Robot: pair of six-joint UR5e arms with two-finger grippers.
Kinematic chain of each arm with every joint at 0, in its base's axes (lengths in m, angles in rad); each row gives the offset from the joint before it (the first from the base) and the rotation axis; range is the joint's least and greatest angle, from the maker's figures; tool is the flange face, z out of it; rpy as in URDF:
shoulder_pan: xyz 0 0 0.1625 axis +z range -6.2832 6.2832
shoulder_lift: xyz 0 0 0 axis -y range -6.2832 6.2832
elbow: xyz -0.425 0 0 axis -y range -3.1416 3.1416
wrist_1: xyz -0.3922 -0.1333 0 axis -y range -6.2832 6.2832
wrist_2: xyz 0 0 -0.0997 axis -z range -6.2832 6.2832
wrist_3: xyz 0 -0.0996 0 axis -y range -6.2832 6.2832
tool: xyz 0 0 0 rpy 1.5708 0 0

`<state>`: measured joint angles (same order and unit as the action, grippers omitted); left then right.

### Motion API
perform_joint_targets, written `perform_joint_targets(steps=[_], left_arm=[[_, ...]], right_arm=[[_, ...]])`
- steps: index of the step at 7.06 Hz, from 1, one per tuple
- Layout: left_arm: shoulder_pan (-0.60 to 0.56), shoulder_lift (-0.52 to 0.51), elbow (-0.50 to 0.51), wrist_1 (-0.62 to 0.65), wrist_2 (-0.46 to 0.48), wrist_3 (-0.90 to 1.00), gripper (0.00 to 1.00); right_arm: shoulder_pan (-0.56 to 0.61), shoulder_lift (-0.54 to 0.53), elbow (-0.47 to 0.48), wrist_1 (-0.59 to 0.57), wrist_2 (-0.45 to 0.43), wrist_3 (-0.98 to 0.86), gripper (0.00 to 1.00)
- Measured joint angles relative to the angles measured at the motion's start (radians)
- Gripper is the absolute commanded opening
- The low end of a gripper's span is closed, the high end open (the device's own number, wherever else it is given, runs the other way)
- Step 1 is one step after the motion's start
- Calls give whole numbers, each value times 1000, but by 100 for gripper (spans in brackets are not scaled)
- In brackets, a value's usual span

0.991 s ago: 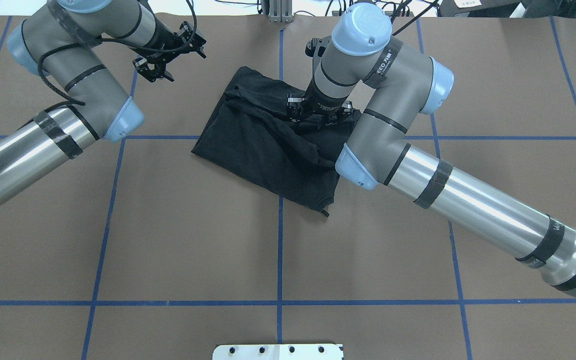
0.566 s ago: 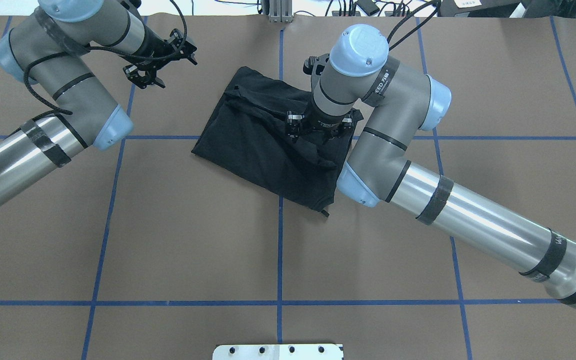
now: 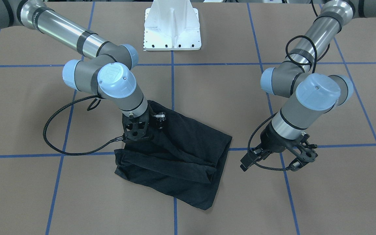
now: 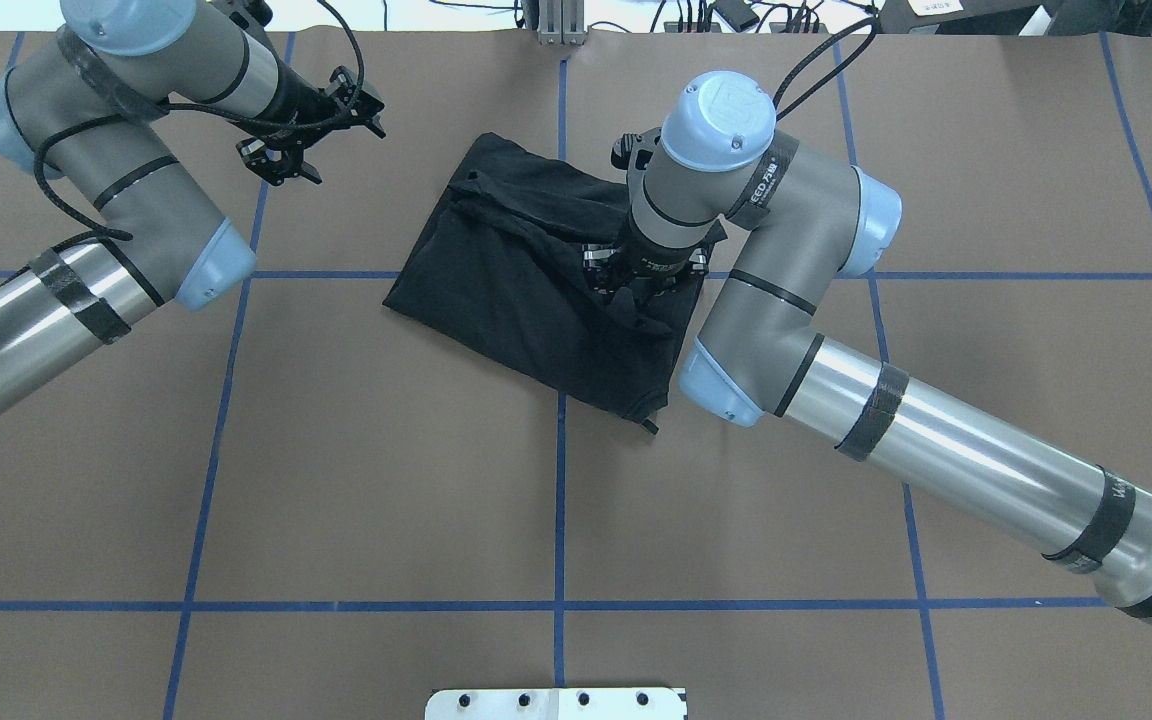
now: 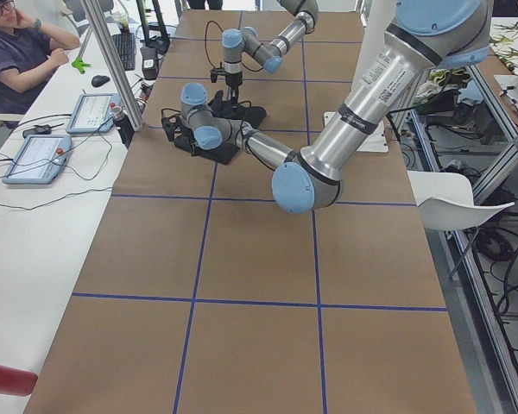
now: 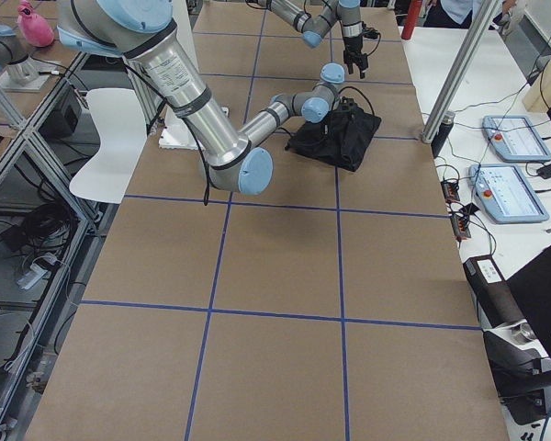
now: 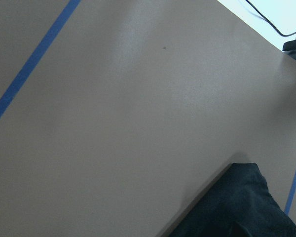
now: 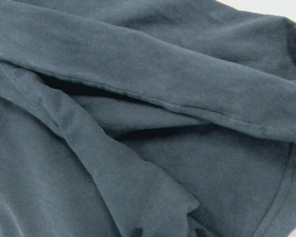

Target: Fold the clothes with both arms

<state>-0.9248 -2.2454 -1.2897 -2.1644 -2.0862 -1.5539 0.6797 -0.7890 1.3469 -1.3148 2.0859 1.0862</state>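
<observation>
Pincers first: your right pincer (image 4: 639, 290) hovers just above the rumpled, folded black shirt (image 4: 506, 290); it grips no cloth. Your left pincer (image 3: 271, 164) hangs spread wide over bare tabletop (image 4: 386, 480), apart from the shirt, which lies near the tabletop's middle.

The T-shirt (image 4: 526, 290) lies on the worktop (image 4: 386, 480) beneath the right jaws and spreads from them toward the left jaws. The left jaws hang over the worktop, well apart from it.
</observation>
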Motion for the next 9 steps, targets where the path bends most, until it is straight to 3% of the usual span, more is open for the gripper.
perform_joint_targets(steps=[2,4,7,8,9], left_arm=[[0,1,0,0,2,-1,100],[0,1,-1,0,4,-1,100],[0,1,-4,0,6,-3,100],[0,2,-6,0,6,-4,100],[0,2,-7,0,6,-5,100]], right_arm=[[-7,3,-2,-18,-5,0,33],[-7,4,-3,-21,-6,0,57],[-3,7,-23,-21,-10,0,51],[-4,9,-31,-20,-10,0,41],[-5,11,-38,-19,-10,1,24]])
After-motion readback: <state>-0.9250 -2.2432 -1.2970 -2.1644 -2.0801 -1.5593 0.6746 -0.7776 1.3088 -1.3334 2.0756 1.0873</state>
